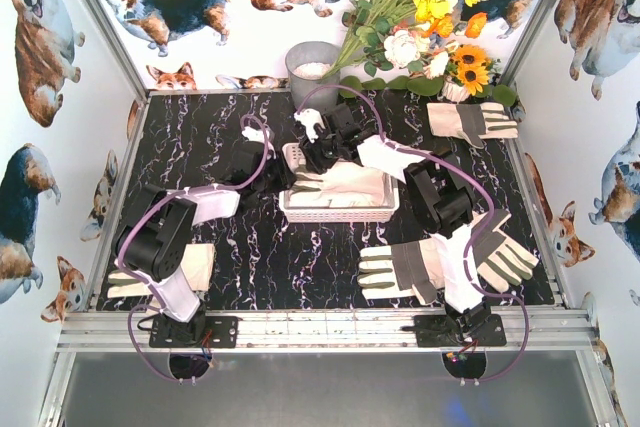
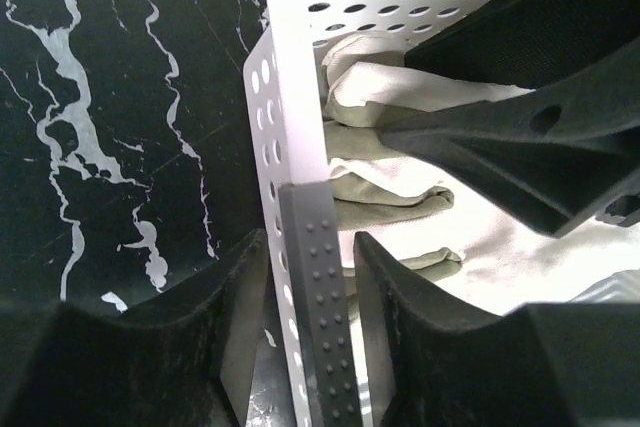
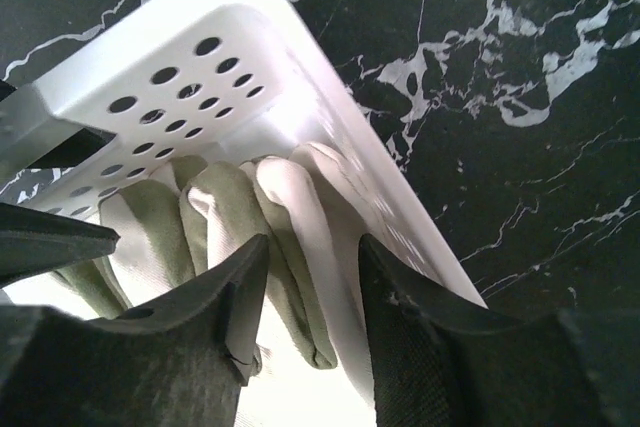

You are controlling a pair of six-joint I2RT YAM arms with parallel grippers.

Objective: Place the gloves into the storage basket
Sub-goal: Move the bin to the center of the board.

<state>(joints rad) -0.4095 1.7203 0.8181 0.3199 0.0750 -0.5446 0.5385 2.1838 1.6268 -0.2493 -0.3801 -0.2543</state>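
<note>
The white storage basket [image 1: 338, 209] sits mid-table with one of the gloves [image 1: 345, 185] lying inside. My left gripper [image 1: 283, 169] straddles the basket's left end wall [image 2: 290, 127], its jaws [image 2: 308, 237] open around the grey dotted rim strip. My right gripper [image 1: 318, 152] hangs over the same end, open [image 3: 313, 242], with the glove's grey and cream fingers [image 3: 290, 247] lying loose between its jaws. More gloves lie on the table: one at the back right [image 1: 470, 122], two at the front right [image 1: 400, 269] [image 1: 505, 252], one at the front left [image 1: 195, 267] partly under my left arm.
A grey metal bucket [image 1: 312, 69] stands at the back beside a spray of flowers [image 1: 420, 17]. The right gripper's dark fingers [image 2: 520, 97] cross over the basket close to my left jaws. Printed walls close in the black marble table [image 1: 200, 137] on three sides.
</note>
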